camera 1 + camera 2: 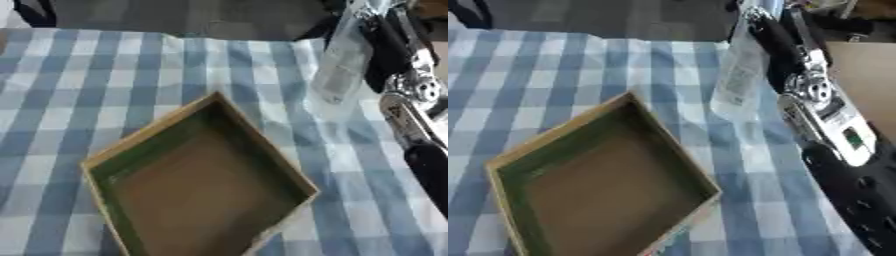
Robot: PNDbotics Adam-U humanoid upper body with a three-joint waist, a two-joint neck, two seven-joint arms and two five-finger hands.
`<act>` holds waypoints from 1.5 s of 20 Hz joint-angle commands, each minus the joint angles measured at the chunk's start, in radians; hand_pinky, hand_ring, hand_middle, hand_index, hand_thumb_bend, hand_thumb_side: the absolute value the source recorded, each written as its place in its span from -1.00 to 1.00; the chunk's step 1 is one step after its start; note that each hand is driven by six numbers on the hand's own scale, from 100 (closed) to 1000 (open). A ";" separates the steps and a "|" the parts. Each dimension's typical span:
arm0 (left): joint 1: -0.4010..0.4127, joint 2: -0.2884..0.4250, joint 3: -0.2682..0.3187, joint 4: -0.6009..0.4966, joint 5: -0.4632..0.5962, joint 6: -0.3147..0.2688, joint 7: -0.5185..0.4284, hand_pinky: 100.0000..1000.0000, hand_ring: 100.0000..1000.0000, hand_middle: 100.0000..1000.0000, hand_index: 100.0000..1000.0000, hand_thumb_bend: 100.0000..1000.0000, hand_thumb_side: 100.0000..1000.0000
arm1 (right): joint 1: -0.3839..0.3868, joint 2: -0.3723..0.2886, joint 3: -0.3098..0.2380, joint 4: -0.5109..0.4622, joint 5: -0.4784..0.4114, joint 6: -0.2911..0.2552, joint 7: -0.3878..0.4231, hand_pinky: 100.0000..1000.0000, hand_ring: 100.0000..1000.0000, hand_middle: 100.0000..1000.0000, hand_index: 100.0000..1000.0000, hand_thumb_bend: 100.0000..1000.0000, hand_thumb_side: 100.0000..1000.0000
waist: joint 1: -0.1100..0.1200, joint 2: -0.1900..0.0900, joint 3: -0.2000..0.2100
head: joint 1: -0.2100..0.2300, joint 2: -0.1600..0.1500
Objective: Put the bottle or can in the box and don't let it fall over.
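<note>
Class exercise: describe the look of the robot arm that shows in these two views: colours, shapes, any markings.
Only the right arm shows, coming in from the upper right. It is mostly black, with a shiny silver round joint and a pale silver panel bearing a small green mark. The lower black casing has small round dimples. No cables can be made out.

A clear bottle (339,65) is held tilted by the right hand (385,45) above the checked cloth (79,100). The open box (197,185) is seen empty nearby.

Light: soft, even, fairly bright daylight tone.
Shadows: dim inside the box (201,185); faint on the table (79,90).
Glare: bright glints on the silver arm joint (814,90).
Blur: both views soft throughout; clear bottle (339,65) smeared.
</note>
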 commanded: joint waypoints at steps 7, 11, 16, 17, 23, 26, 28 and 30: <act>0.004 0.037 0.040 0.037 -0.022 0.022 0.031 0.94 1.00 1.00 0.12 -1.00 0.05 | -0.021 0.025 0.071 -0.134 -0.085 0.070 0.024 -1.00 -0.76 -0.08 -0.88 -1.00 -0.18 | -0.004 -0.056 -0.013 | 0.008 0.035; 0.003 0.035 0.042 0.064 -0.025 0.027 0.027 0.94 1.00 1.00 0.11 -1.00 0.06 | -0.044 0.048 0.104 -0.134 -0.112 0.036 0.049 -1.00 -0.76 -0.10 -0.88 -1.00 -0.18 | -0.008 -0.065 -0.008 | 0.004 0.041; -0.009 0.023 0.038 0.098 -0.025 0.031 0.013 0.95 1.00 1.00 0.11 -1.00 0.07 | -0.073 0.072 0.138 -0.134 -0.132 -0.008 0.070 -1.00 -0.77 -0.13 -0.88 -1.00 -0.18 | -0.010 -0.069 0.006 | -0.010 0.042; -0.012 0.020 0.037 0.101 -0.026 0.031 0.009 0.95 1.00 1.00 0.11 -1.00 0.06 | -0.078 0.076 0.144 -0.134 -0.133 -0.020 0.073 -1.00 -0.77 -0.14 -0.88 -1.00 -0.18 | -0.009 -0.069 0.010 | -0.014 0.041; -0.030 -0.001 0.029 0.112 -0.017 0.030 -0.019 0.95 1.00 1.00 0.11 -1.00 0.07 | -0.100 0.095 0.193 -0.134 -0.117 -0.094 0.091 -1.00 -0.77 -0.18 -0.88 -1.00 -0.18 | 0.001 -0.062 0.025 | -0.036 0.040; -0.035 -0.006 0.023 0.113 -0.004 0.031 -0.030 0.95 1.00 1.00 0.11 -1.00 0.08 | -0.108 0.096 0.207 -0.134 -0.097 -0.136 0.097 -1.00 -0.76 -0.20 -0.88 -1.00 -0.18 | 0.010 -0.060 0.021 | -0.045 0.040; -0.026 0.003 0.018 0.114 0.007 0.031 -0.038 0.95 1.00 1.00 0.11 -1.00 0.07 | -0.106 0.097 0.217 -0.134 -0.083 -0.163 0.099 -1.00 -0.76 -0.22 -0.88 -1.00 -0.18 | 0.014 -0.061 0.018 | -0.052 0.042; -0.009 0.027 0.012 0.118 0.014 0.026 -0.048 0.96 1.00 1.00 0.11 -1.00 0.06 | -0.102 0.097 0.223 -0.134 -0.067 -0.192 0.099 -1.00 -0.76 -0.24 -0.87 -1.00 -0.18 | 0.019 -0.063 0.019 | -0.057 0.045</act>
